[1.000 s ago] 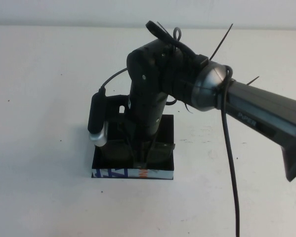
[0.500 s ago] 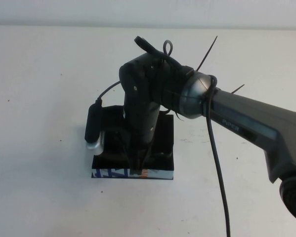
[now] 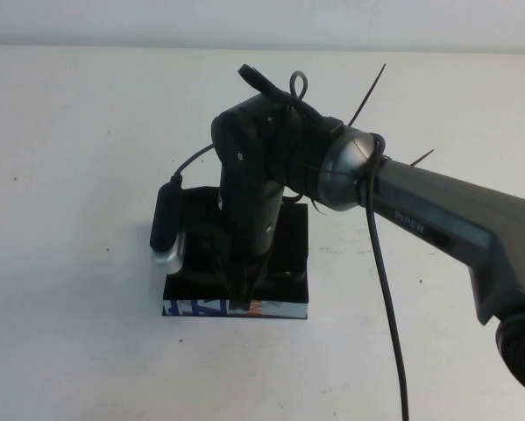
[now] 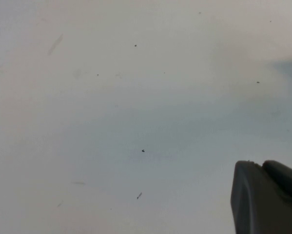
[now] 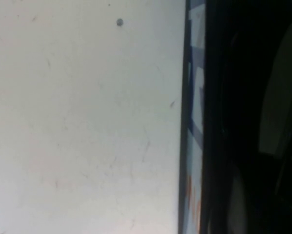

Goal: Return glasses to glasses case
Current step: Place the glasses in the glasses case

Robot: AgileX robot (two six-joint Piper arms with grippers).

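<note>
Over the glasses case [image 3: 290, 263] on the white table [image 3: 87, 132], right gripper [image 3: 244, 294] reaches down inside — finger state cannot be told, left gripper [image 4: 265, 197] parked apart, finger state likewise unclear.

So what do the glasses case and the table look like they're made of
The glasses case looks like rigid black card or plastic with a slight sheen; its front strip carries a flat blue, white and orange print, so possibly paper-covered. The table looks like matte white laminate, lightly scuffed and specked. The right gripper reaches down into the case; the left gripper hangs over bare table.
</note>
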